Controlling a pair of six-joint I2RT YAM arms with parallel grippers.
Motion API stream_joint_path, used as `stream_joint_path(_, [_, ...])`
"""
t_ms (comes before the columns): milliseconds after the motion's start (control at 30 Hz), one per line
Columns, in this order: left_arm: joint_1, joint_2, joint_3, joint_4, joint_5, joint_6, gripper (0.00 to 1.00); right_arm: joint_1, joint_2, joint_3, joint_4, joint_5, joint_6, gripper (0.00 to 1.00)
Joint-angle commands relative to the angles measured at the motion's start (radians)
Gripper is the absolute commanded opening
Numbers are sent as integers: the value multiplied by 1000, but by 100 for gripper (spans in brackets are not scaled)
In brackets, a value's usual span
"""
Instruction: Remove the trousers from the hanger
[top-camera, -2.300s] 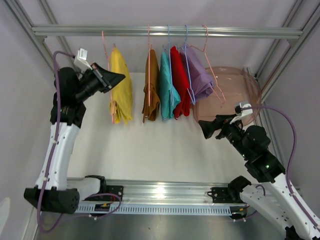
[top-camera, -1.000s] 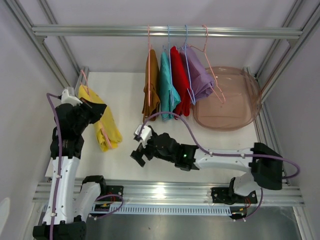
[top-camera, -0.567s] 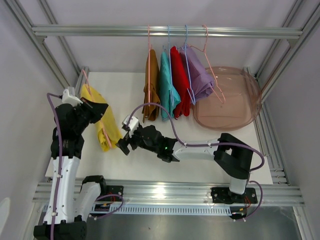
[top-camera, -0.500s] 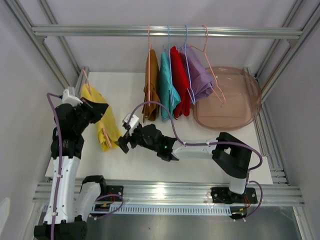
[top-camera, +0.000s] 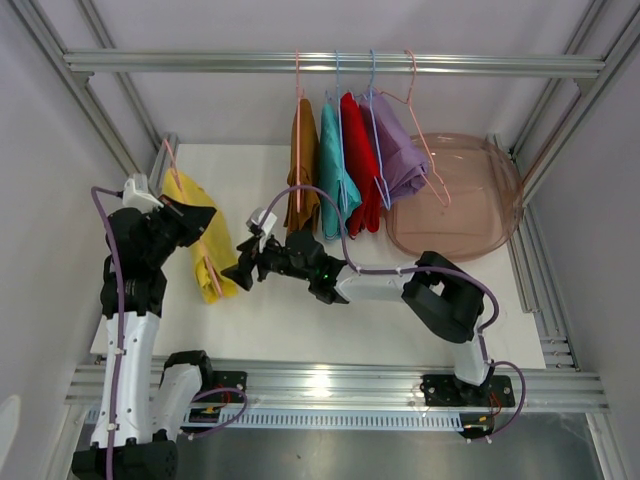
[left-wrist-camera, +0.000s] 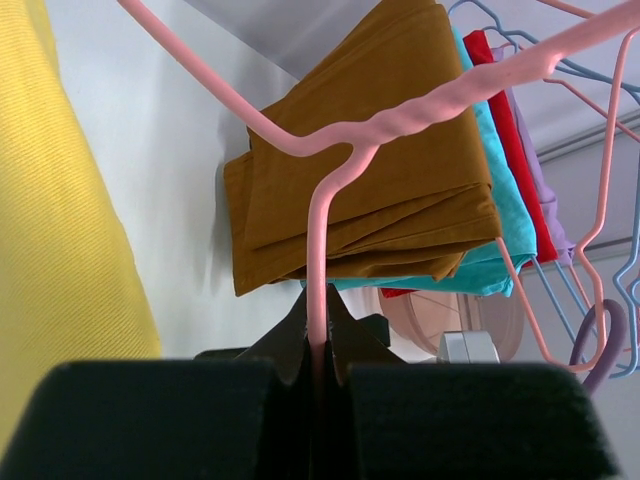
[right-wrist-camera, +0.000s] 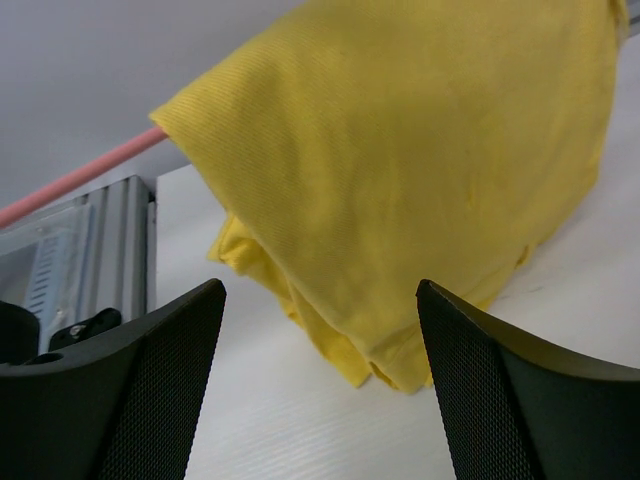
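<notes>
Yellow trousers now off the rail, down at the table's left edge, on pink hanger clamped in left gripper. We see right gripper has swung across from the right edge, arm stretched low, jaws spread wide just beside the cloth. Pull-off looks next.

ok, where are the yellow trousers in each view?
Top external: yellow trousers left of centre.
Left wrist: yellow trousers run down the left edge.
Right wrist: yellow trousers fill the upper centre.
Shared landmark: the pink hanger carrying them.
</notes>
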Motion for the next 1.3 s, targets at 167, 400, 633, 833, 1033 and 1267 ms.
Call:
stream_joint_path(167, [18,-17,15,157,57,-1,1,-6,46,61,148,-114,59,82])
stream_joint_path(400, [18,-17,14,166,80,-1,0,-27,46,65,157,-114,61,82])
stream_joint_path(633, [18,-13,14,171,101,-2,0,-35,41,72,163,-114,50,80])
stream_joint_path(833, [10,-7,3,178,101,-16,1,-34,64,101,157,-115,39,78])
stream_joint_path(1033, [-10,12,3,178,98,-1,0,-40,63,115,128,-155,15,79])
stream_joint_path(1267, [-24,30,18,166,89,21,0,-49,75,131,114,-204,21,79])
